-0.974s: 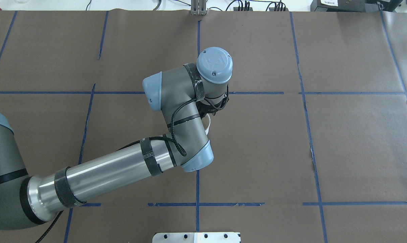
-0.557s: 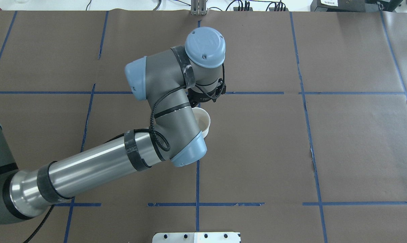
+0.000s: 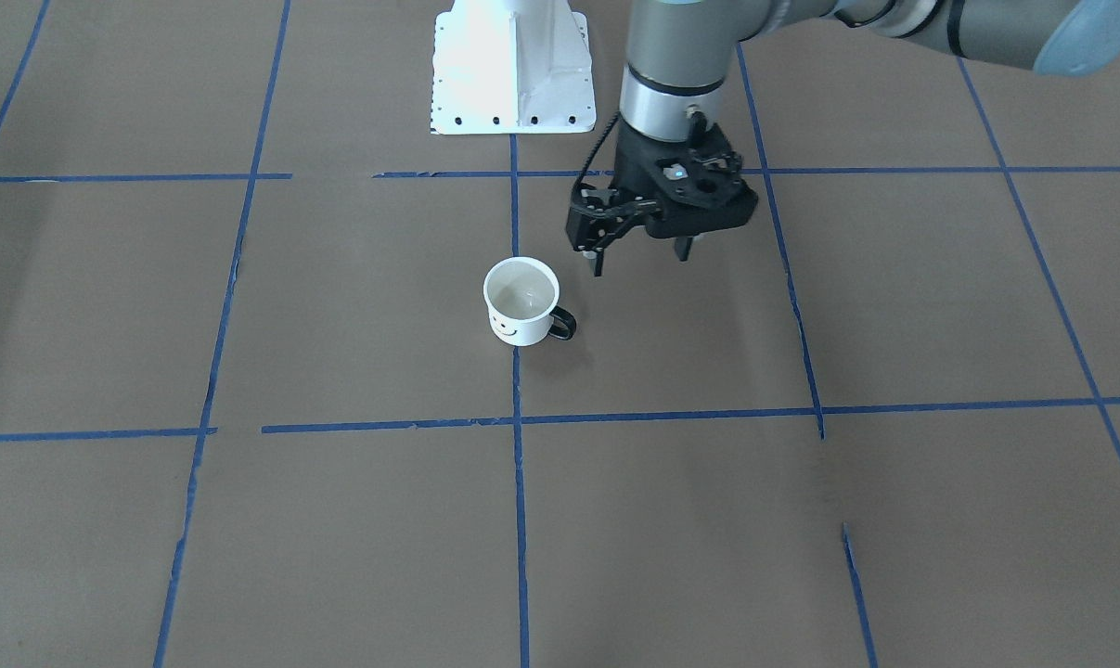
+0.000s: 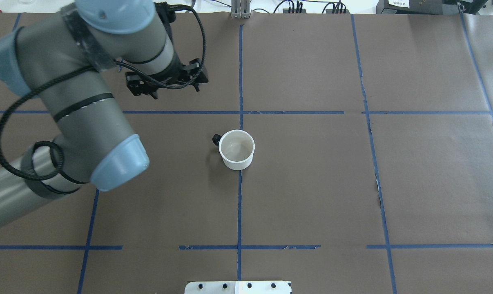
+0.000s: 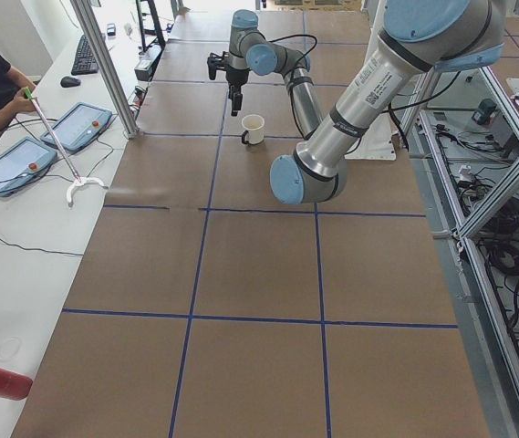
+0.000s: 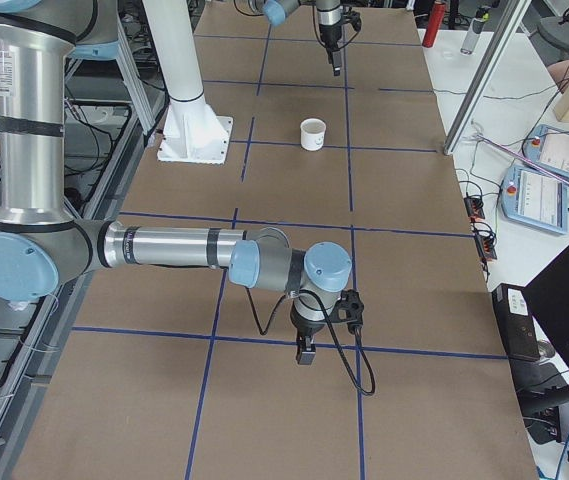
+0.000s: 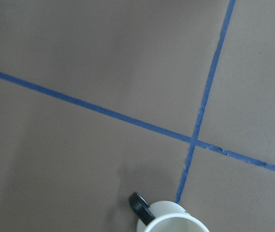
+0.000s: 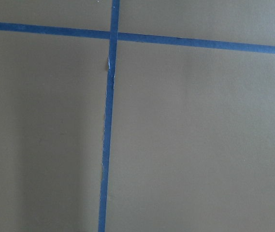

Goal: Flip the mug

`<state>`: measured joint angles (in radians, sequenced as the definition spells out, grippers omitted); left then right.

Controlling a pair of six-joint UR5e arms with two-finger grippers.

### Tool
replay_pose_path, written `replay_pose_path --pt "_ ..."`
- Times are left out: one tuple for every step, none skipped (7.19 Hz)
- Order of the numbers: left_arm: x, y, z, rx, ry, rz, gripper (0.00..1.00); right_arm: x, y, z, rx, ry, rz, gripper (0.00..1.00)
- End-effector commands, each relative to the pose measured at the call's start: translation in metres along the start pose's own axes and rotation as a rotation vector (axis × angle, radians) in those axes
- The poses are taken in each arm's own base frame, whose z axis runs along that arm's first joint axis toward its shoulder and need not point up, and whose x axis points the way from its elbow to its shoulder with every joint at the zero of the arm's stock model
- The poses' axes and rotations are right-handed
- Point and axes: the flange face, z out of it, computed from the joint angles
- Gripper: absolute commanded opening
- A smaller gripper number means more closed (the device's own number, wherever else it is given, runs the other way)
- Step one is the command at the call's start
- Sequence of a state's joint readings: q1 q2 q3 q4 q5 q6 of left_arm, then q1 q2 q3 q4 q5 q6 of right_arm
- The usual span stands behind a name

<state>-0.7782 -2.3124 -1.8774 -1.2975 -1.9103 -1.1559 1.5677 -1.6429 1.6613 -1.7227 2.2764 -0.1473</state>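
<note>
Where left wrist view ends, mug (image 7: pixel 171 217) cropped

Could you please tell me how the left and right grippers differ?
The left gripper hangs near the mug; the right gripper is far from it. The left gripper is plainly open; the right gripper's state cannot be judged. Both point down at the table.

smiley face (image 3: pixel 503 325) on mug (image 3: pixel 521 295), no legible text

A brown table (image 4: pixel 311 196) gridded with blue tape (image 4: pixel 239 204) sits beside a white bench (image 5: pixel 13 274) holding a keyboard (image 5: pixel 84 55).
</note>
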Motion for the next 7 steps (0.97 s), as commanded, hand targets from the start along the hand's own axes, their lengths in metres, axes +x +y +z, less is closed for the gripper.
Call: replay_pose_path --pt "-0.157 -0.06 0.007 -0.039 -0.061 0.286 0.99 0.0 0.0 0.0 0.0 0.0 0.0 1.0" --pt "-0.258 -0.088 0.001 -0.031 -0.084 0.391 0.99 0.0 0.0 0.0 0.0 0.0 0.0 1.0" --pt "-0.348 -0.098 -0.004 -0.013 -0.109 0.476 0.99 0.0 0.0 0.0 0.0 0.0 0.0 1.0" --pt "-0.445 -0.11 -0.016 -0.001 -0.113 0.503 0.99 0.0 0.0 0.001 -0.001 0.0 0.001 1.0" --pt "-0.531 -0.098 -0.02 -0.031 -0.059 0.524 0.99 0.0 0.0 0.0 0.0 0.0 0.0 1.0" --pt "-0.604 -0.093 -0.03 -0.033 -0.039 0.524 0.99 0.0 0.0 0.0 0.0 0.0 0.0 1.0" --pt "-0.636 -0.088 -0.039 -0.035 -0.047 0.467 0.99 0.0 0.0 0.0 0.0 0.0 0.0 1.0"
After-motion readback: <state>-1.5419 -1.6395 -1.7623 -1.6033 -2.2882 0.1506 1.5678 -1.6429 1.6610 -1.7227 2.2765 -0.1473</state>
